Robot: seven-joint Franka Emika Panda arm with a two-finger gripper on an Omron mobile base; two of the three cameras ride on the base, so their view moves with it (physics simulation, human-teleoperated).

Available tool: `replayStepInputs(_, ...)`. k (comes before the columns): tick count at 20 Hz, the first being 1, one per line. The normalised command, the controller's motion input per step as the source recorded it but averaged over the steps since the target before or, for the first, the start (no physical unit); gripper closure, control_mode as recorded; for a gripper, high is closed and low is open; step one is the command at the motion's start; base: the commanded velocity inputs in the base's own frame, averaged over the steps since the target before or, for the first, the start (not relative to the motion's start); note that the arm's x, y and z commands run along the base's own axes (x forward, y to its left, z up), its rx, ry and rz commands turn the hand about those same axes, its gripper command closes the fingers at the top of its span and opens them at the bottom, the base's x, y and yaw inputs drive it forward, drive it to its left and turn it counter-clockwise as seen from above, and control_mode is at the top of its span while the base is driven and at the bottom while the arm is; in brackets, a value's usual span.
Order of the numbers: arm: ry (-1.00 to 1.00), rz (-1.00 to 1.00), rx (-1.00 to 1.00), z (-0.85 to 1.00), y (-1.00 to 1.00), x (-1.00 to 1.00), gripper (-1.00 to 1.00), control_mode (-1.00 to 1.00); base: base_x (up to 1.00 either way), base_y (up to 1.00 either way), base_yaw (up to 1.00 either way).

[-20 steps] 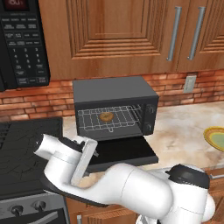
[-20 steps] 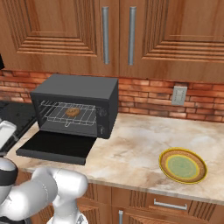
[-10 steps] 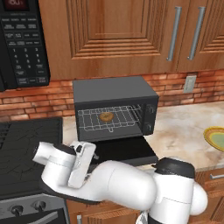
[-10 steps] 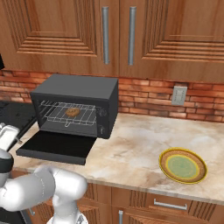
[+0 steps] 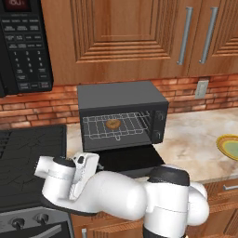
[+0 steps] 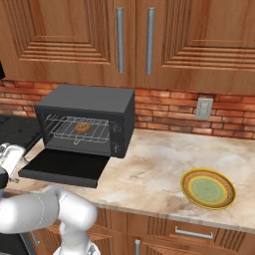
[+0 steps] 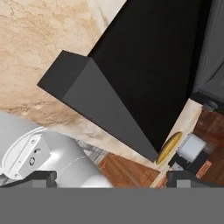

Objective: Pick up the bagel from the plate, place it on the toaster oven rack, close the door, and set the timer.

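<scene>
1. The bagel (image 5: 112, 123) is sitting on the toaster oven rack (image 5: 116, 126), inside the dark grey toaster oven (image 5: 122, 111), and it hasn't budged over the last second. From the right base view it's right there too (image 6: 82, 127), centred on the rack (image 6: 79, 130).
2. The plate (image 6: 207, 188) lies bare on the counter (image 6: 149, 169), well apart from the oven to its right.
3. Here's the change: the arm has swung lower and further left, folding down in front of the counter edge, below the open door (image 5: 128, 160).
4. The gripper (image 7: 109, 177) now looks up along the door's front edge (image 7: 131, 78), with its 2 finger tips spread wide and nothing between them.
5. The door itself has not moved; it lies flat and fully open (image 6: 64, 168).
6. My read: placing is done, and this drop sets up a push from underneath to swing the door shut. The timer comes after.
</scene>
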Motion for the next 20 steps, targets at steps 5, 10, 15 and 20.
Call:
replayStepInputs(5, 0.02, 0.0, -0.03, -0.17, 0.0, 0.16, -1.0, -1.0, 0.0, 0.0, 0.0)
replayStepInputs(10, 0.0, 0.0, 0.0, -0.18, 0.04, 0.13, -1.0, -1.0, 0.0, 0.0, 0.0)
replayStepInputs(15, 0.0, 0.0, 0.0, -0.14, 0.09, 0.02, -1.0, -1.0, 0.0, 0.0, 0.0)
replayStepInputs(20, -0.04, 0.01, 0.0, -0.09, 0.18, 0.0, -1.0, -1.0, 0.0, 0.0, 0.0)
